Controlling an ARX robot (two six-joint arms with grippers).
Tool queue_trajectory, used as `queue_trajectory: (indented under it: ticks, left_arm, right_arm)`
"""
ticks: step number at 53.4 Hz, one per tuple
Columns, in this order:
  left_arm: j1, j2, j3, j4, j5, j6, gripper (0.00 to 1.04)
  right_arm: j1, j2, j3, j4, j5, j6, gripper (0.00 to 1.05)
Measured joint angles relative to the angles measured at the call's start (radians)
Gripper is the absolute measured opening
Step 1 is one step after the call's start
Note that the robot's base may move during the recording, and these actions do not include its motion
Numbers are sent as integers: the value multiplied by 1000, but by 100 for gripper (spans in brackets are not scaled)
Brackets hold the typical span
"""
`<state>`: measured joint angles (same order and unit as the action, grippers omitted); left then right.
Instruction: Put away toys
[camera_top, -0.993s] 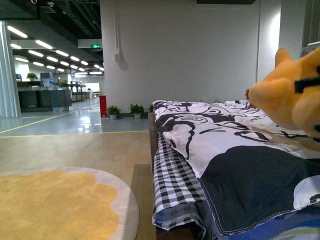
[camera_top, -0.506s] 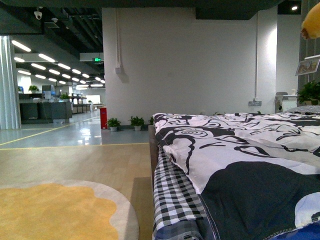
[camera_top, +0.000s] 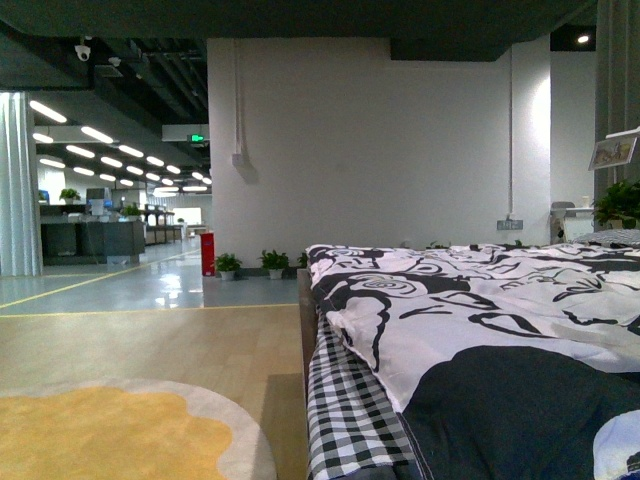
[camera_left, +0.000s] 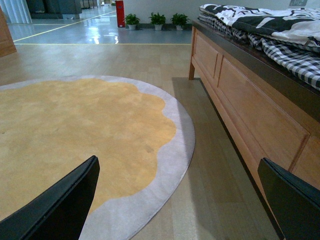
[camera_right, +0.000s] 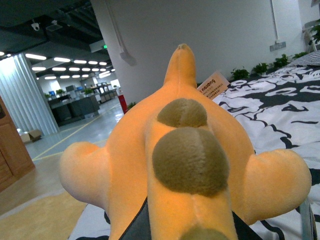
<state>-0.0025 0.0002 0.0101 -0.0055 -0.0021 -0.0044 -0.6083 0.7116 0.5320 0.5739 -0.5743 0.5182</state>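
Wood flooring carries a round yellow rug (camera_left: 75, 135) beside a wooden bed (camera_left: 250, 100) draped in a black-and-white quilt (camera_top: 480, 310); potted plants (camera_top: 250, 263) line the white wall. The left hand (camera_left: 177, 162) gapes empty over the rug's edge. The right hand (camera_right: 187, 232) grasps the orange plush animal (camera_right: 185, 150) above the quilt.

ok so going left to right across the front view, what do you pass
white curtain → office desks → red stand → small potted plants → bed with black-and-white duvet
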Motion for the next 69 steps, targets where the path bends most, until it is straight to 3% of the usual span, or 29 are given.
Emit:
queue_trajectory:
  ticks: [8,13,17,35,54,59,69]
  left_arm:
    - [0,0,0,0,0,0,98]
    - [0,0,0,0,0,0,98]
    - [0,0,0,0,0,0,98]
    - [0,0,0,0,0,0,98]
    - [0,0,0,0,0,0,98]
    - [0,0,0,0,0,0,98]
    - [0,0,0,0,2,0,98]
  right_arm:
    - [0,-5,1,-2,0,-4,7]
    - [43,-68,56,-376,41,-232,7]
    - [101,-129,0,-500,90,-361,7]
    - [332,-322,-244,-470,316,-501,7]
    - [473,-443,-374,-455,448,-513,7]
    - [564,-470,-395,-456,563,-513,7]
    - [602,-530,-428,-484,575,-515,7]
